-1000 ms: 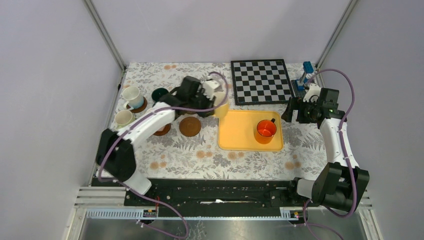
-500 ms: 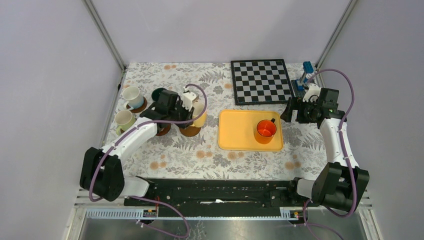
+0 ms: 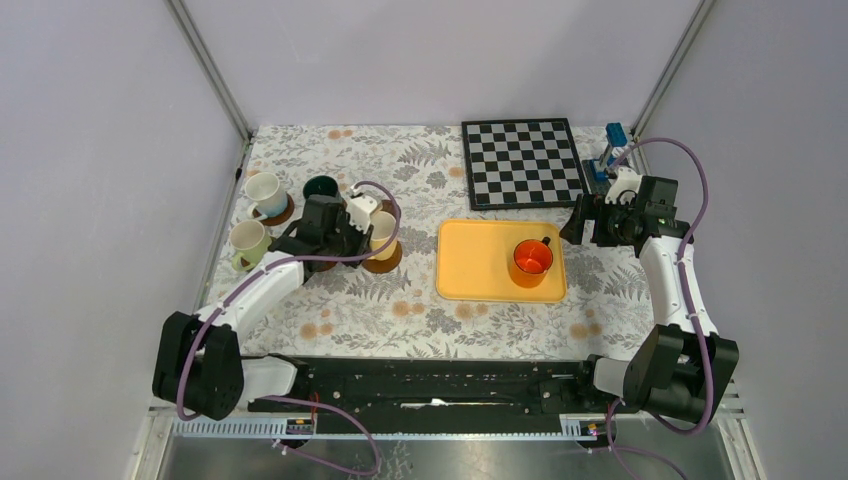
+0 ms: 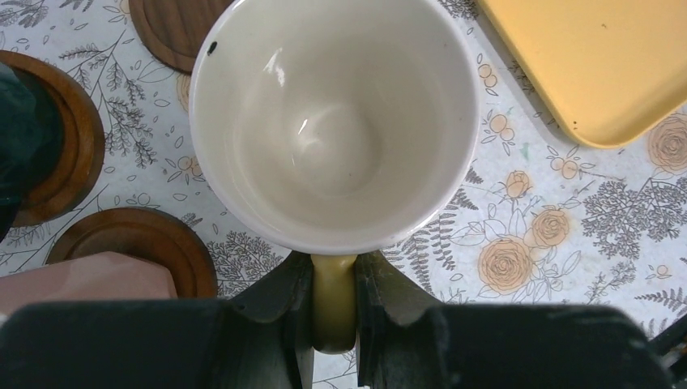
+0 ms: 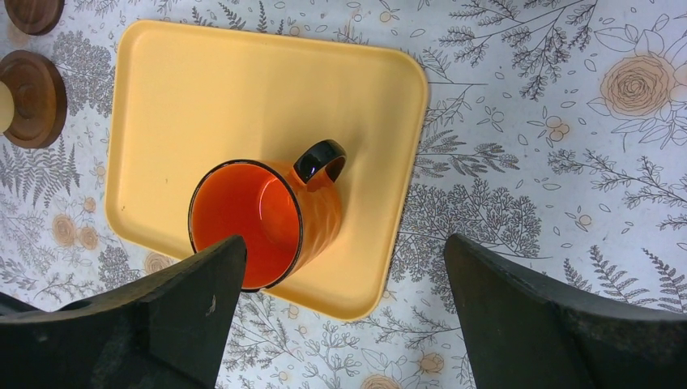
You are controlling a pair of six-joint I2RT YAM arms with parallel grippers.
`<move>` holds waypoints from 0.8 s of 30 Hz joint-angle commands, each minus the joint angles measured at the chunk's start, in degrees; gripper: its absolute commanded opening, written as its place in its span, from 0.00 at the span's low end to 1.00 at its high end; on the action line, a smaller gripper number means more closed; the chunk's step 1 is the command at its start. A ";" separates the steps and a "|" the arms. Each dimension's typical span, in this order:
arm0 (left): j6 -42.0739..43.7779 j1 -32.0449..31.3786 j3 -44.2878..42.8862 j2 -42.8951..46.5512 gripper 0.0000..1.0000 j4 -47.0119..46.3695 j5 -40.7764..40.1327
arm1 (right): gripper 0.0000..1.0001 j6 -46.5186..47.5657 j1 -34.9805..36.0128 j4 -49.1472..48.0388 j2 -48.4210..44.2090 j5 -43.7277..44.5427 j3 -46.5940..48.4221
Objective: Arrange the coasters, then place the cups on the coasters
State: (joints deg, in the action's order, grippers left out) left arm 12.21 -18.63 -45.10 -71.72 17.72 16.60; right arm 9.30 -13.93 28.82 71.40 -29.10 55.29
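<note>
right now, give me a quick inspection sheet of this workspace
surface: floral cloth
job's things: cream-yellow cup held by its handle over a coaster; orange cup on yellow tray; white cup, dark green cup, light green cup at left
clutter: chessboard, blue object
grippers: left jaws shut on the cream-yellow cup; right jaws open, empty, beside the yellow tray
cables: purple cable along each arm
surroundings: pale walls, metal frame posts

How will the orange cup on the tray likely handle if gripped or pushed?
The orange cup looks rigid and glossy, so probably slippery to pinch by its wall; its black handle offers a surer hold. Pushed, it would likely slide across the smooth yellow tray rather than tip.
</note>
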 commanded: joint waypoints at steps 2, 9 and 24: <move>1.08 1.43 0.20 1.72 0.00 -9.27 0.77 | 0.98 0.79 -0.19 -0.16 0.07 -1.36 0.35; 1.23 2.89 1.29 -0.43 0.00 -10.82 2.23 | 0.98 0.77 -0.21 -0.02 0.02 -1.23 0.44; 2.62 3.08 3.83 -3.31 0.00 -13.06 2.72 | 0.98 0.56 -0.17 -0.01 0.22 -1.33 0.50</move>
State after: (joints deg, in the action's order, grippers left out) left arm 13.78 -15.88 -41.36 -75.22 12.08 17.52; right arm 9.28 -13.93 28.84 71.40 -29.58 55.29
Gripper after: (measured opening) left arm 0.188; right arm 0.988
